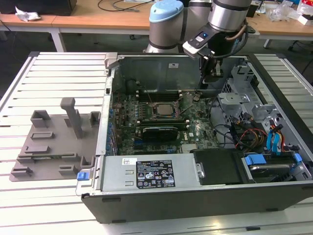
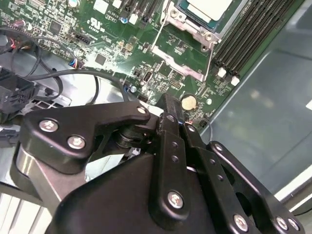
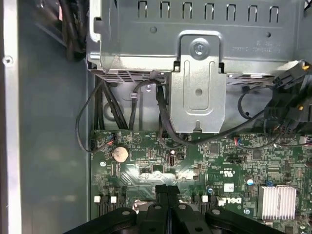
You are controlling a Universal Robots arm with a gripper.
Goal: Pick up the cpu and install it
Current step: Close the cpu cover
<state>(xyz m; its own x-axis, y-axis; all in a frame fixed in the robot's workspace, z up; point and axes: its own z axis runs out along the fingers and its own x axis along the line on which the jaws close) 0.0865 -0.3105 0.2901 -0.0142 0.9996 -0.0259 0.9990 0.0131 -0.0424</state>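
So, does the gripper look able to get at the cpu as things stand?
Probably yes: the cpu lies in its socket with its top bare, and the gripper, shut and empty, hangs over the motherboard beside it, with nothing between them.

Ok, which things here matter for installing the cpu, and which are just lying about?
Job: silvery-white square cpu, lying in the metal-framed motherboard socket; black pincer, shut, empty.
Lying about: grey plastic fixture tray; round silver coin battery; finned metal heatsink.
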